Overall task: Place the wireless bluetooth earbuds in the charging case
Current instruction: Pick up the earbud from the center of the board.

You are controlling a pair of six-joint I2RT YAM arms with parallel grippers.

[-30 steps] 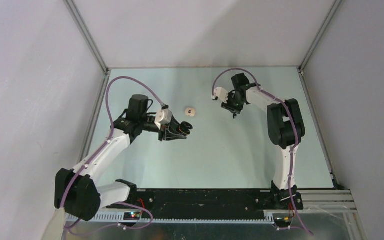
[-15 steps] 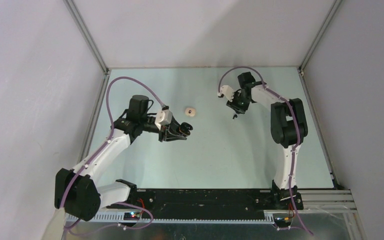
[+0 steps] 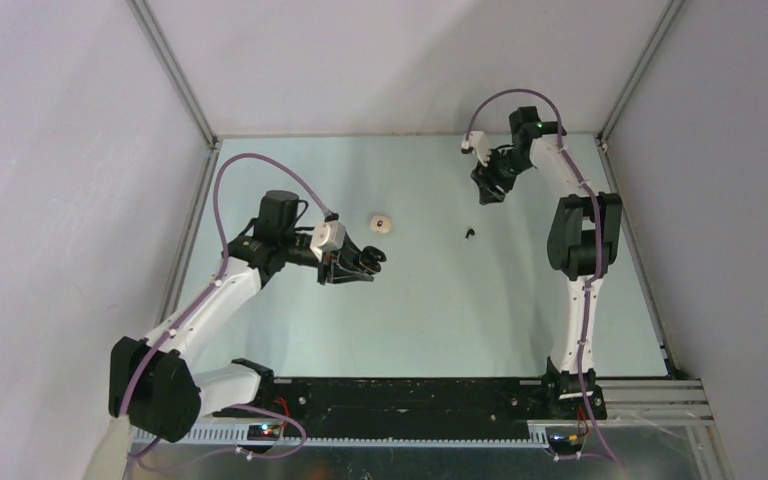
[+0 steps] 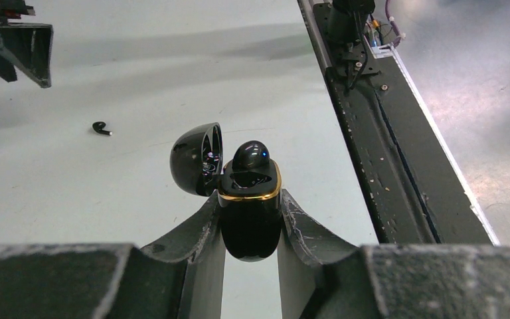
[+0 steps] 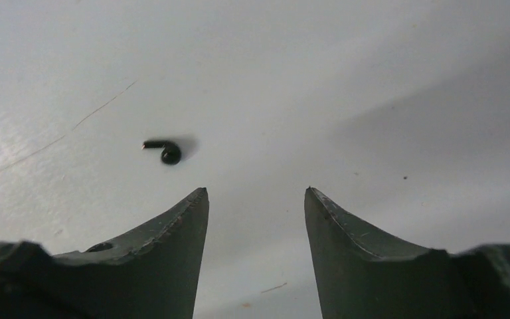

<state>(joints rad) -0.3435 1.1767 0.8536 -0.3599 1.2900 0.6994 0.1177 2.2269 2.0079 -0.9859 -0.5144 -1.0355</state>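
Note:
My left gripper (image 4: 250, 197) is shut on the black charging case (image 4: 248, 219), which has a gold rim and stands upright. Its lid (image 4: 196, 159) hangs open to the left. One black earbud (image 4: 250, 155) with a blue light sits in the case. In the top view the left gripper (image 3: 365, 262) holds it at centre left. A second black earbud (image 3: 471, 234) lies loose on the table, also in the left wrist view (image 4: 101, 127) and the right wrist view (image 5: 167, 151). My right gripper (image 3: 487, 190) hangs open and empty (image 5: 255, 191) beyond that earbud, apart from it.
A small pale beige-white rounded item (image 3: 382, 223) lies on the table beyond the left gripper. The pale green table (image 3: 430, 300) is walled on three sides. A black rail (image 4: 385, 146) runs along the near edge by the arm bases.
The right gripper has pulled back toward the far right corner and opened wider. The loose black earbud now lies uncovered on the table. The left arm has not moved.

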